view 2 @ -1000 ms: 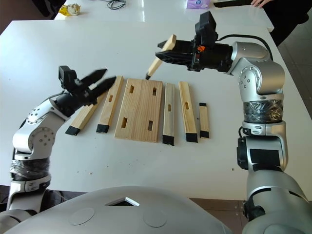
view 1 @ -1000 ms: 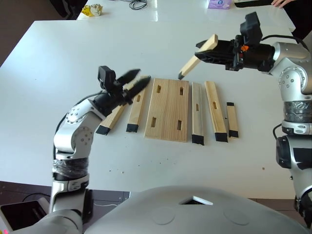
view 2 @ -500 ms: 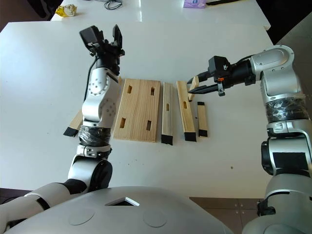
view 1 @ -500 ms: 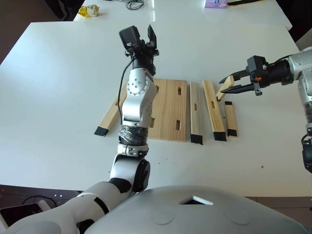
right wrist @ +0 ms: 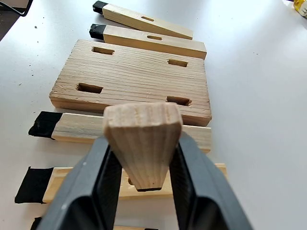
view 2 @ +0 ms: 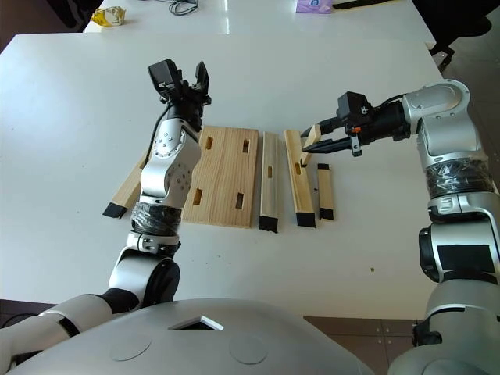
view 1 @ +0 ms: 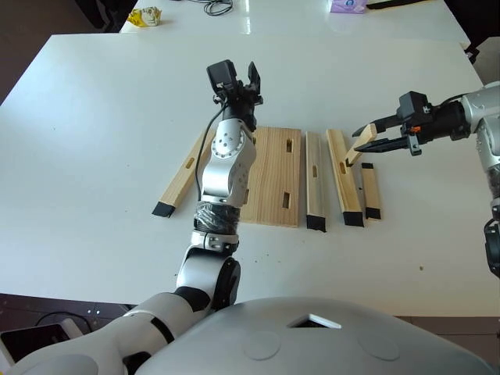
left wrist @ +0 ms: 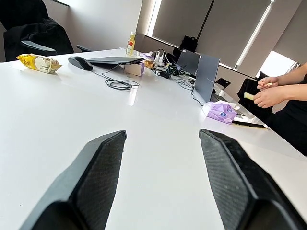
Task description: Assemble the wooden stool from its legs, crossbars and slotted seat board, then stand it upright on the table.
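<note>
The slotted seat board [view 1: 269,176] lies flat mid-table. To its left lies one leg [view 1: 178,181]; my left forearm covers what lies next to it. Right of the board are two long legs [view 1: 315,180] [view 1: 344,176] and a short crossbar [view 1: 370,191]. My left gripper [view 1: 244,82] is open and empty, raised over the board's far left corner and pointing away across the table [left wrist: 144,96]. My right gripper [view 1: 359,141] is shut on a short tapered wooden piece [right wrist: 143,139], held just above the far end of the right-hand legs.
A purple packet [view 1: 349,6], a yellow packet [view 1: 147,16] and cables lie at the table's far edge. Laptops [left wrist: 199,69] and a mouse [left wrist: 79,62] stand on the table beyond. Bare white tabletop [view 1: 94,117] stretches to the left of the parts.
My left arm swung across from the left legs to the board's far edge. My right gripper carried the wooden piece from over the board down to the right-hand legs.
</note>
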Tool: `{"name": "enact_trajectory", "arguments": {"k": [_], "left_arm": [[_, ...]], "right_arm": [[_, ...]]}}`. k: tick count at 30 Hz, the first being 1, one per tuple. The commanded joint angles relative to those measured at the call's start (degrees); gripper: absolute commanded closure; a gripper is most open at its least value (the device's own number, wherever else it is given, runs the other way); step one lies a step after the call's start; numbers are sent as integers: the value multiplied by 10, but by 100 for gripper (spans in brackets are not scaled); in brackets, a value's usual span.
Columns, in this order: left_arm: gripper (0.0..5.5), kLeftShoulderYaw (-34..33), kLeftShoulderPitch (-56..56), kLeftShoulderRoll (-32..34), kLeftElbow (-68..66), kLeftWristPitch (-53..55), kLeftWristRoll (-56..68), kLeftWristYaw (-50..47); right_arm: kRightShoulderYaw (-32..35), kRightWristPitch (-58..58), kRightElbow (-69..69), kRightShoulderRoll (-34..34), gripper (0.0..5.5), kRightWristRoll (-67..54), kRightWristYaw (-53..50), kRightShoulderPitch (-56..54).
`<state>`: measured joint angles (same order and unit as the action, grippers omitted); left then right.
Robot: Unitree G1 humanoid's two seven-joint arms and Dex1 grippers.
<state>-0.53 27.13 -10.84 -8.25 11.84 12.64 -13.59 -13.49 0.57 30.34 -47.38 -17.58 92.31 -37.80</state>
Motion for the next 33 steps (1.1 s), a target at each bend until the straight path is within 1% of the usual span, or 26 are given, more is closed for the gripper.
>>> {"name": "enact_trajectory", "arguments": {"k": [1, 8, 13, 19, 24, 27, 33], "left_arm": [[267, -5, -6, -22, 5, 17, 9, 4], [267, -3, -5, -15, 11, 36, 15, 11], [267, -4, -5, -16, 15, 39, 11, 8], [267, -3, -5, -16, 18, 45, 11, 9], [267, -3, -6, -15, 19, 48, 12, 11], [267, -3, -6, -15, 20, 47, 9, 7], [267, -5, -3, -18, 16, 43, 6, 2]], "right_arm": [[10, -8, -4, 10, 418, -1, 0, 9], [30, -15, -22, 29, 418, 1, -11, 27], [33, -2, -5, 36, 418, 16, -14, 30], [27, 21, -5, 37, 418, 35, -20, 46], [38, 9, -19, 31, 418, 25, -18, 41], [33, 14, -6, 33, 418, 35, -12, 34], [30, 11, -26, 27, 418, 33, -1, 44]]}}
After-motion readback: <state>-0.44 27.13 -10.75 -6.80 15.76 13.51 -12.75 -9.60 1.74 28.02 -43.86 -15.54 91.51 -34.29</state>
